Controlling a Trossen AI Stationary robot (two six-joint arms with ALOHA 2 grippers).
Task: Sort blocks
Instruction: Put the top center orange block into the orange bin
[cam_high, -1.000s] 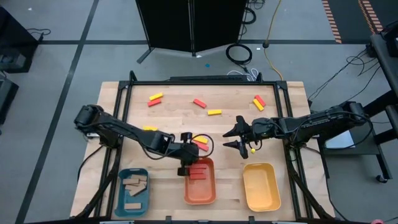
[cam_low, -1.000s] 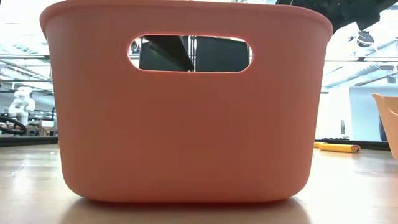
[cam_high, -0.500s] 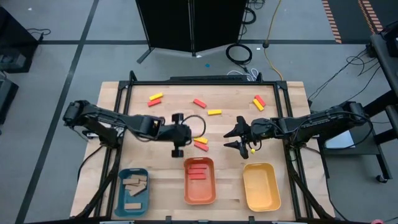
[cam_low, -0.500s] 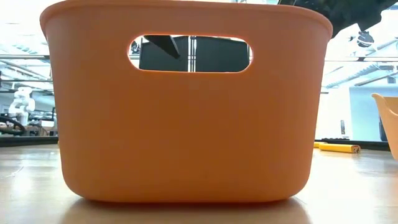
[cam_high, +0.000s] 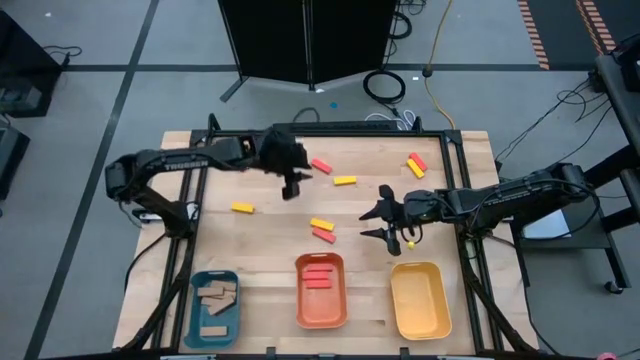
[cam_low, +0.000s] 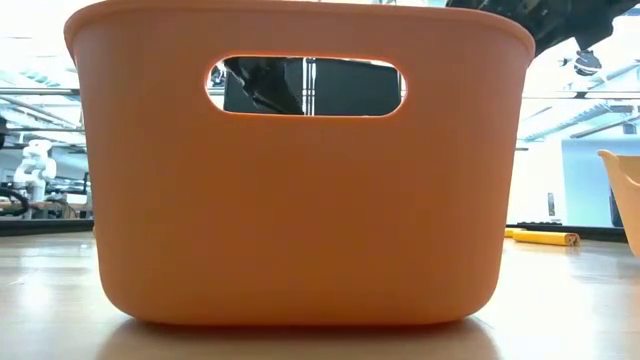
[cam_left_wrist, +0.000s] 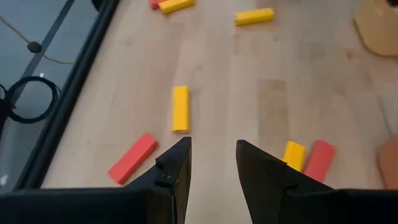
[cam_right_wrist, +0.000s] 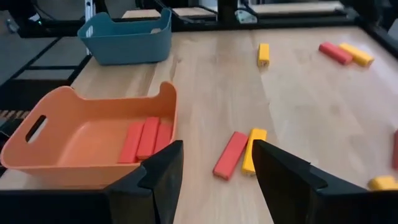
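Note:
My left gripper (cam_high: 291, 186) hangs open over the far middle of the table, nothing between its fingers (cam_left_wrist: 211, 163). Just beyond it lie a red block (cam_left_wrist: 132, 157) and a yellow block (cam_left_wrist: 180, 109) flat on the wood. A yellow and red pair (cam_high: 321, 230) lies mid-table. Another pair (cam_high: 415, 163) lies far right, and a single yellow block (cam_high: 242, 208) to the left. My right gripper (cam_high: 384, 222) waits open right of centre (cam_right_wrist: 214, 165), with a yellow block (cam_high: 408, 241) beside it. Three red blocks (cam_right_wrist: 146, 138) lie in the orange tray (cam_high: 322, 305).
Three trays stand along the near edge: a blue tray (cam_high: 192, 310) with tan blocks, the orange one, and a yellow tray (cam_high: 420, 300). The orange tray's wall (cam_low: 300, 200) fills the low view. A black frame rail (cam_high: 330, 127) runs along the far edge.
My left gripper has swung from the orange tray's far left corner toward the table's far edge, rising a little. It now hangs near the red and yellow blocks at the far middle. Its arm now covers the far left corner.

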